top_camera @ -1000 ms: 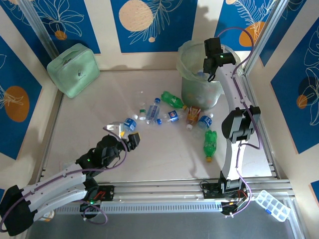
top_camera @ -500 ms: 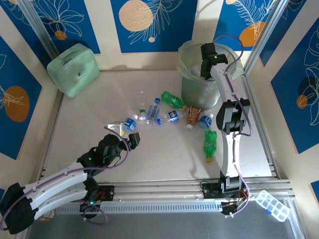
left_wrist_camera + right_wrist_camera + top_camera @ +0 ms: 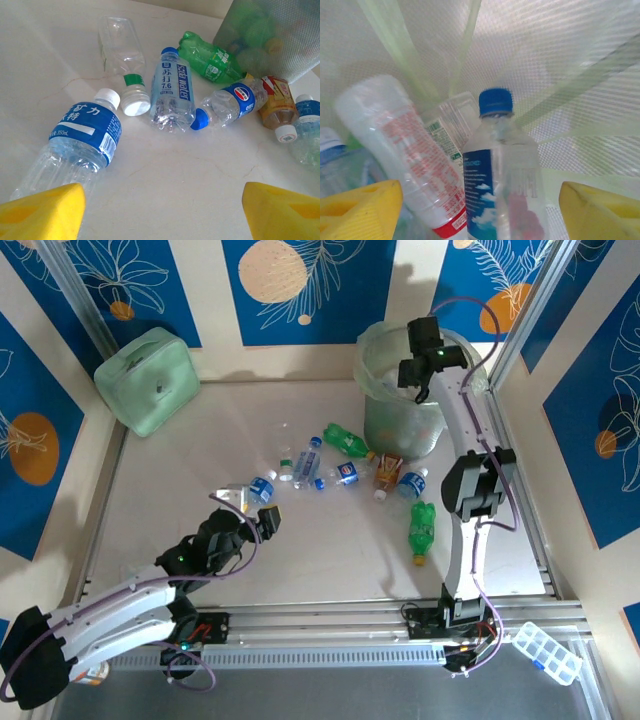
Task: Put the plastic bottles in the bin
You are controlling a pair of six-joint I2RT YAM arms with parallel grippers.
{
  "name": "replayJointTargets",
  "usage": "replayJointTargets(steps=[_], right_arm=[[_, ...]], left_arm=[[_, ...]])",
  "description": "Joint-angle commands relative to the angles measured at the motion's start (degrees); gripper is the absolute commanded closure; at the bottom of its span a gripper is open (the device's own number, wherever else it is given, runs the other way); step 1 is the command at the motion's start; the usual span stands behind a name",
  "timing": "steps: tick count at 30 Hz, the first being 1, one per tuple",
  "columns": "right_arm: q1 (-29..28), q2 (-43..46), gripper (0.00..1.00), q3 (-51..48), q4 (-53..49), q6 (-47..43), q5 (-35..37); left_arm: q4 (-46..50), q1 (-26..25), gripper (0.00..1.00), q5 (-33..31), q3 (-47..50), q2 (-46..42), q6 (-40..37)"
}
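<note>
On the table, what's the biggest thing going? (kez)

That'd be the bin, far right corner, pale green and see-through, partly filled. Next down is the mint case, far left against the wall. (dov)

And the grippers? (kez)

So the right gripper reaches down into the bin, spread wide. A blue-capped bottle stands between its fingers, but there's a gap on each side, so it's got hold of nothing. A bottle with red print leans beside that one. The left gripper sits low over the near-left part of the table, also wide open and empty, with a blue-label bottle just beside one fingertip. (dov)

Rest of the bottles? (kez)

Loose in a bunch mid-table: a soda water one, a green one near the bin's foot, a Pepsi one, an orange-label one, a flattened clear one. One more green bottle lies apart, by the right arm. (dov)
</note>
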State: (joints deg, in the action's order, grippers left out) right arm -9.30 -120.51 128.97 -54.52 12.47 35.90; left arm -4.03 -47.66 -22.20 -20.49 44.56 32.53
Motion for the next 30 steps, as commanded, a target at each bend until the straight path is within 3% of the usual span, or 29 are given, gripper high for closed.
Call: replayJointTargets(steps=[1,9,17,21,25,27,30], right_arm=[[-1.03,6.05,0.18,0.13,1.13,0.87,-1.91],[-5.24,17.48,0.24,-5.86,2.74,1.75,-4.98],[-18.18,40.73,0.31,-34.88,21.86,3.23,-14.4],[-27.27,46.82,0.34,-45.95,24.6,4.42,-14.02],[-32.0,50.81,0.34,-59.7,30.13,8.01,-16.04],[-33.23,51.33,0.34,-64.55,32.5,9.1,-17.71],[-34.01,50.66,0.33,-70.25,37.3,7.79,-20.68]], left_arm=[[0.93,-0.41,0.18,-1.71,-1.92,-1.41,-0.87],[2.0,-0.33,0.18,-2.98,-1.92,-2.97,-1.4],[6.73,-0.34,0.18,-8.02,-3.1,-3.86,-1.1],[11.33,-0.33,0.17,-12.26,-4.56,-4.47,-1.23],[12.8,0.53,0.15,-15.33,-5.6,-1.93,-1.7],[13.06,2.28,0.14,-14.57,-6.43,0.44,-1.82],[10.45,8.01,0.13,-6.18,-6.23,4.47,-0.99]])
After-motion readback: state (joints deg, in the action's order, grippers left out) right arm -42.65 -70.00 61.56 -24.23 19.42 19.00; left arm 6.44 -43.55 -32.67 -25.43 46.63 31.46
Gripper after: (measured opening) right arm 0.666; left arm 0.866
